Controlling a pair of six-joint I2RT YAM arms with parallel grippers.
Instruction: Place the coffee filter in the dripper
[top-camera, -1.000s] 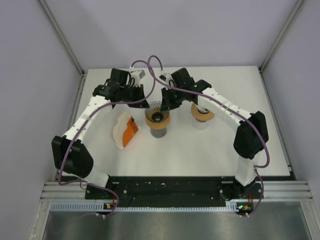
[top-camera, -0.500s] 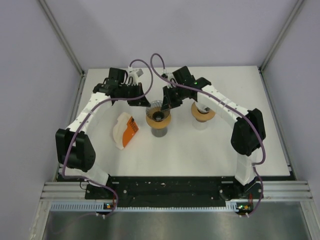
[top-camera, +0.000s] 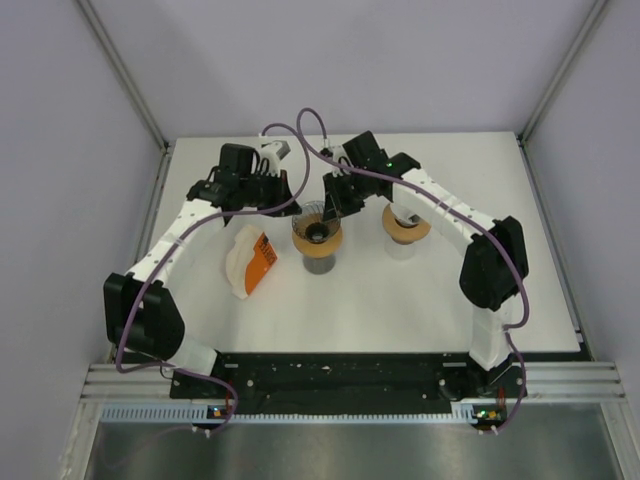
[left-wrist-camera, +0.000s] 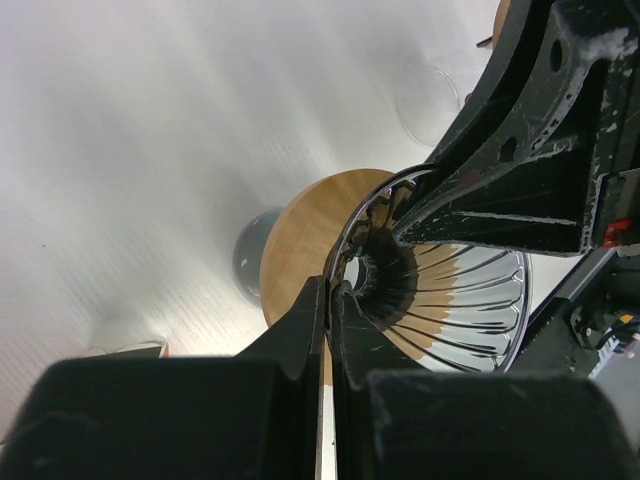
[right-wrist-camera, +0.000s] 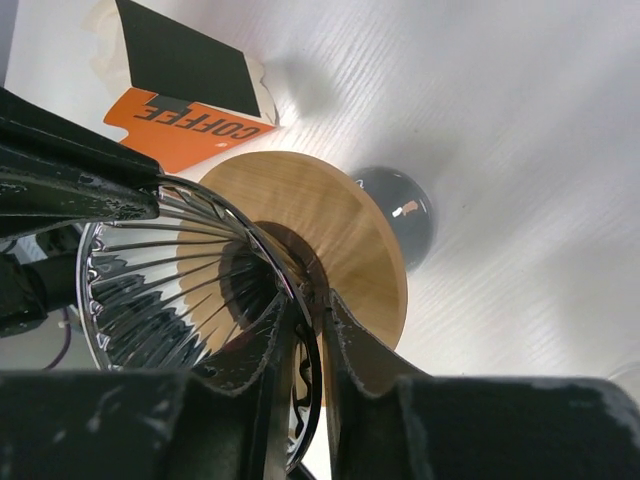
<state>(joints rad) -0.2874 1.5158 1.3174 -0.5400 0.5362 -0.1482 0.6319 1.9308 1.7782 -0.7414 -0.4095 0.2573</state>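
Coffee filter pack (top-camera: 250, 261) lies on the table (top-camera: 420, 300), just left of the empty glass dripper (top-camera: 316, 232).
Left gripper (left-wrist-camera: 328, 292) and right gripper (right-wrist-camera: 312, 302) each pinch the rim with narrowed fingers; next, it seems, one must release and fetch a filter.

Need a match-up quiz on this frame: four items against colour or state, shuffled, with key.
Items:
1. filter pack
2. glass dripper
3. collar
4. base under the collar

Colour or state:
A. grey
B. tan wood
C. orange label
D. rim pinched by the left pincer and the right pincer

Pairs: 1-C, 2-D, 3-B, 4-A
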